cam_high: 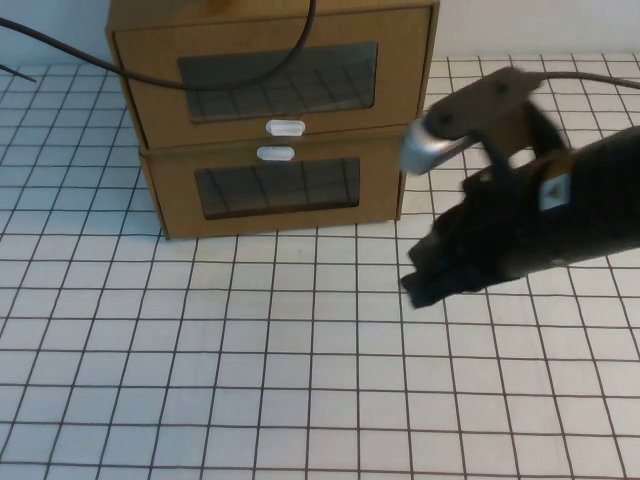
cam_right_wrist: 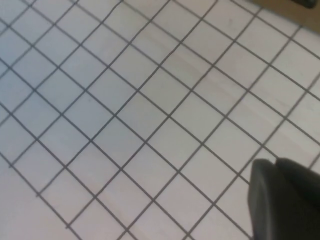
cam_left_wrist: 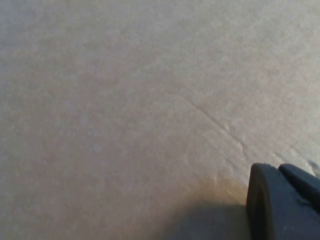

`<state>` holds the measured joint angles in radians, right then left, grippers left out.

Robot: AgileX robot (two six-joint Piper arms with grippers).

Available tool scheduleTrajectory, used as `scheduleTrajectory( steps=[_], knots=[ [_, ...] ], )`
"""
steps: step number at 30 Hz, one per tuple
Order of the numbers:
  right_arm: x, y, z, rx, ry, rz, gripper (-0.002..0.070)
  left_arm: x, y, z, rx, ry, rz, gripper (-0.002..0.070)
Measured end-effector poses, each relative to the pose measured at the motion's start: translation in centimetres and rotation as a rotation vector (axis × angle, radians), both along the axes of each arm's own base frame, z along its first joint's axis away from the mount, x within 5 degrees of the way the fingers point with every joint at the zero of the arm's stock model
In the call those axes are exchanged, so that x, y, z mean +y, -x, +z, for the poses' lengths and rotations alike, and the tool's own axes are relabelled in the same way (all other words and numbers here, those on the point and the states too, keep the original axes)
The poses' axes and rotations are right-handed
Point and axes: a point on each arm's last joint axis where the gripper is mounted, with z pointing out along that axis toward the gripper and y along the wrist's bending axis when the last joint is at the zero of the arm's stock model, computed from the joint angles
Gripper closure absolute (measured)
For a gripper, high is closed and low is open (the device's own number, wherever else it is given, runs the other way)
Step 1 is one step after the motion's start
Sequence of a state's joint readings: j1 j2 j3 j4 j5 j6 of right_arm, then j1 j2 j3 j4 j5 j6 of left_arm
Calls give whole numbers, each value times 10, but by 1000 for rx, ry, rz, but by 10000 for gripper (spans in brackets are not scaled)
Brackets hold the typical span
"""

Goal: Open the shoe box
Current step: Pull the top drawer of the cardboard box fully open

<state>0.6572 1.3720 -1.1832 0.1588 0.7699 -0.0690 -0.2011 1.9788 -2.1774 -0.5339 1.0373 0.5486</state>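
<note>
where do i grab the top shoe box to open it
By the top shoe box's white handle, low and centred on the flat windowed front, coming from the front; nothing else there seems to offer a hold. The right gripper, shut, hovers over the table right of it; the left gripper is close against cardboard.

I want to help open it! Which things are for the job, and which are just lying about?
For the job: top shoe box, upper handle; bottom shoe box, lower handle; right gripper, fingers shut, hovering right of the boxes; left gripper, close over cardboard.
Lying about: black cable; gridded table.
</note>
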Motion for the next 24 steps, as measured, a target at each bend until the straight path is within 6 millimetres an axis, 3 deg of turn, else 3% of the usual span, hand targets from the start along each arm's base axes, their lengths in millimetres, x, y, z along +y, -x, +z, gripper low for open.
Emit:
scheduleTrajectory(
  steps=[5, 11, 14, 20, 24],
  knots=[
    [52, 3, -14, -154, 208, 106, 689, 0, 0, 0, 4, 2, 1, 677],
    [82, -3, -21, -417, 288, 182, 682, 0, 0, 0, 8, 6, 5, 677],
    [91, -9, -21, -525, 290, 235, 633, 0, 0, 0, 14, 7, 5, 677],
    [108, -19, -31, -692, 345, 362, 448, 2, 1, -1, 33, 14, 5, 677],
    [117, -28, -41, -758, 400, 392, 421, 3, 1, -1, 38, 18, 4, 677]
  ],
)
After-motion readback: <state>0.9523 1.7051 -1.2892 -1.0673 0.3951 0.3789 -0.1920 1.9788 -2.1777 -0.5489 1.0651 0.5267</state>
